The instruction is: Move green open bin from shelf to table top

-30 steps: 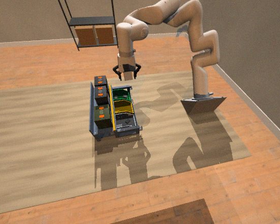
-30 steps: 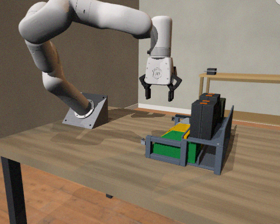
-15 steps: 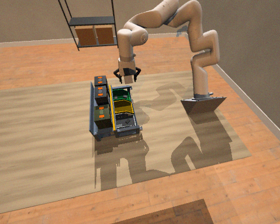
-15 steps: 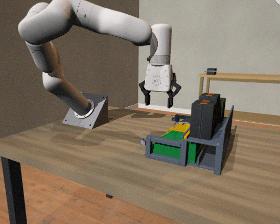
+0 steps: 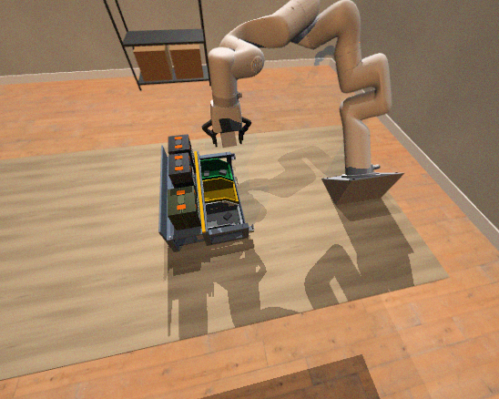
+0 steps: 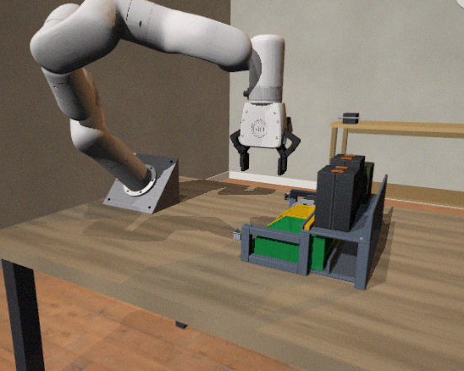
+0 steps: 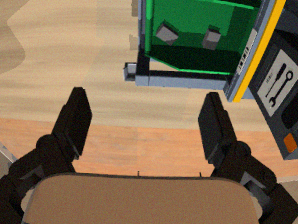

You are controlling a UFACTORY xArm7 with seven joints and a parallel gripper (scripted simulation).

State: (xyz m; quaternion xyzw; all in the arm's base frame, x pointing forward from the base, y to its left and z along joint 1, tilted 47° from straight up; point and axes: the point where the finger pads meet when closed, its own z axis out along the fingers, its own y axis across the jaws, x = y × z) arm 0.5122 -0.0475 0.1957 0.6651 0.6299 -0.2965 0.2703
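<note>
Two fingers spread apart, the hand [image 6: 262,163] hangs above open table beside the green bin [image 6: 281,247].

The wood-grain bench [image 6: 112,254] on dark legs carries two things directly: a grey shelf [image 6: 371,224] loaded with bins near its middle, and the arm's wedge-shaped grey base [image 6: 164,192], well apart from the shelf toward the wall.

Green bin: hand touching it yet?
Apart. The exterior view shows the open hand hanging well above the green bin, which sits in the shelf, with mostly table top visible between them.
</note>
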